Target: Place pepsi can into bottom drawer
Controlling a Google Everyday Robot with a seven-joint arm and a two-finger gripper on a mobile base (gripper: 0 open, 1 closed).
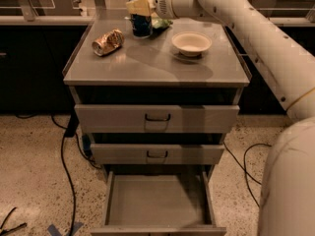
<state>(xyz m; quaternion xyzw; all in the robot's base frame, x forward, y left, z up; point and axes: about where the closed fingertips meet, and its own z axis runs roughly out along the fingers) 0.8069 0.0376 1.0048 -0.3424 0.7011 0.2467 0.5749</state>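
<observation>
At the upper centre of the frame the gripper (140, 7) is clamping the upper part of the pepsi can (142, 26), one pale finger (138, 6) lying across its front. The can is held upright in the air above the cabinet top (147, 65). A crushed gold can (108, 42) is lying to its left and a white bowl (192, 43) is sitting to its right. At the bottom of the frame the bottom drawer (157, 200) is standing pulled open.
</observation>
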